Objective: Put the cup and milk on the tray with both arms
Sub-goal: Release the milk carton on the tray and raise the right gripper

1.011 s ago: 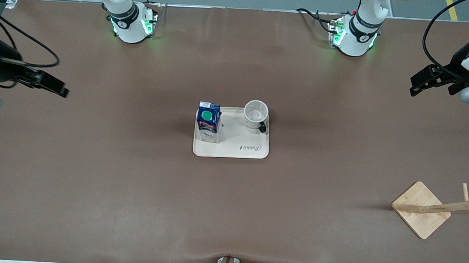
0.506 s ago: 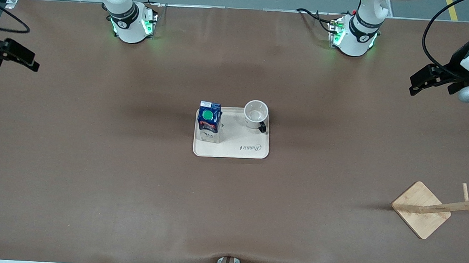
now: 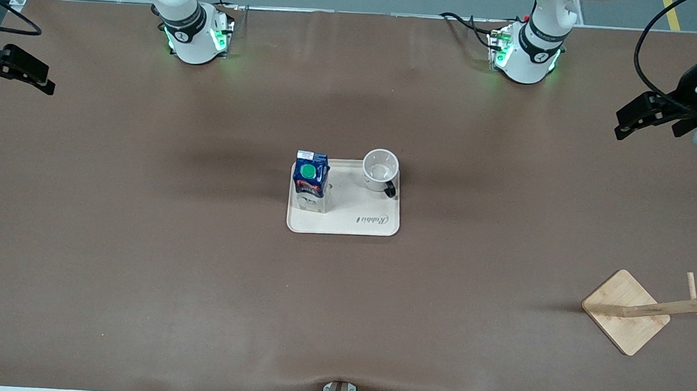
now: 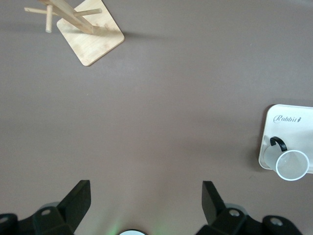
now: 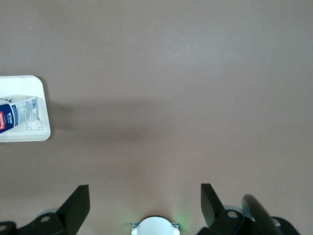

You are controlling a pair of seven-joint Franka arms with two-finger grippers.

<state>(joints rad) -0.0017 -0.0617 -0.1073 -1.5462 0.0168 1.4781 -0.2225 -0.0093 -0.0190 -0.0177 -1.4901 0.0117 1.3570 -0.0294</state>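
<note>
Basically done. Front view: milk [image 3: 311,179] and cup [image 3: 380,170] stand upright on the tray [image 3: 359,224], mid-counter. Left wrist view: left tool [image 4: 146,198] wide open, empty, over bare counter [image 4: 161,98]. Right wrist view: right tool [image 5: 145,201] likewise open, empty. Nothing visibly left.

front view: looking down from high, facing the bases
wrist views: looking straight down from high, sharing the tray [image 3: 346,225] with front view

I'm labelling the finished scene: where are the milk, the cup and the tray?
milk [image 3: 308,172]: front view, on its green cap.
cup [image 3: 380,167]: front view, inside its open mouth.
tray [image 3: 359,224]: front view, on bare cream surface near the script.
</note>
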